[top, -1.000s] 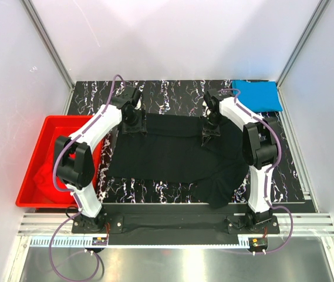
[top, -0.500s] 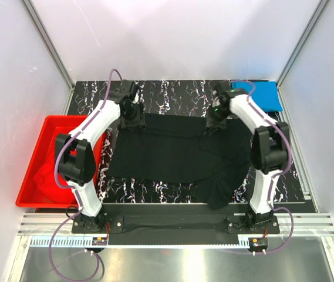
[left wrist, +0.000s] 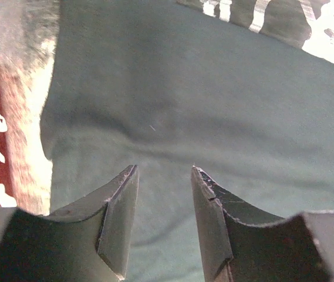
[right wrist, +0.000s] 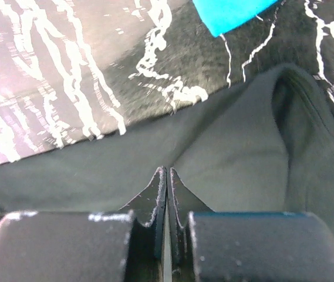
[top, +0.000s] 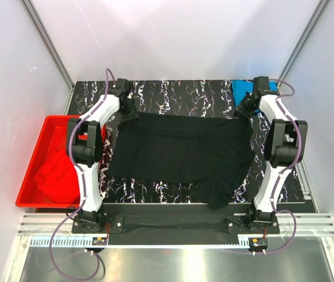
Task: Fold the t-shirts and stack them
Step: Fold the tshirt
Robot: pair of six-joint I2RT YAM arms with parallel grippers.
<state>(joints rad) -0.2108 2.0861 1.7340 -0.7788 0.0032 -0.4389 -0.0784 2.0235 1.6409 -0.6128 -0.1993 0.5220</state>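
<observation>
The black t-shirt [top: 178,150] lies spread over the middle of the table, its near right part bunched toward the front edge. My left gripper [top: 130,113] hovers over its far left corner; in the left wrist view the gripper [left wrist: 164,169] is open, with dark fabric [left wrist: 184,100] below the gap. At the far right corner, my right gripper [top: 244,110] is shut and empty above the cloth [right wrist: 243,147], as its wrist view [right wrist: 167,169] shows. A folded blue t-shirt [top: 241,88] [right wrist: 231,12] lies at the back right. The red t-shirt [top: 52,170] sits crumpled in the tub.
A red plastic tub [top: 58,118] stands off the table's left side. The black marbled tabletop [top: 178,94] shows along the back strip. White walls and aluminium posts close in the sides and back. Both arm bases sit at the near edge.
Both arms swung outward and back. The right gripper stayed shut and moved toward the blue shirt. The left jaws narrowed slightly.
</observation>
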